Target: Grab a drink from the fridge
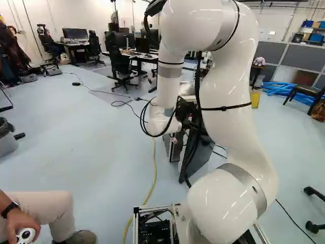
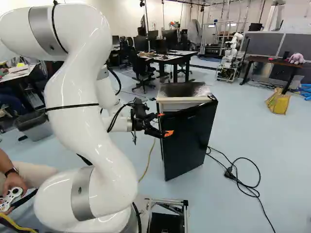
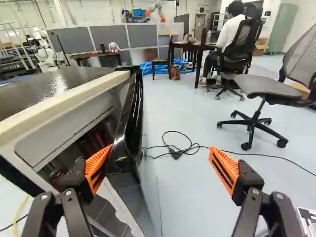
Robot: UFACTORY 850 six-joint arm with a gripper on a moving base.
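My black two-fingered gripper (image 3: 161, 165) stands wide open at the free edge of the glossy black fridge door (image 3: 129, 121), and it has hold of nothing. The door is ajar and lies between the fingers, much nearer one than the other. That nearer orange ribbed pad (image 3: 97, 167) is on the inner side, at the mouth of the gap between door and pale-rimmed fridge cabinet (image 3: 59, 103); I can't tell whether it touches. The opposite orange pad (image 3: 225, 170) is out past the door's outer face, well apart from it.

The drinks, as I read the dim reddish shapes (image 3: 100, 139), lie inside the cabinet, ahead of the hand and off to its inner-pad side. The door's top edge runs nearly straight away from me, towards what I take for the hinge.

So I judge I'm at the opening step, and the move is sideways: inner pad against the door's inside, sweeping away from the cabinet. Too shallow, and the pad could slip off the edge.
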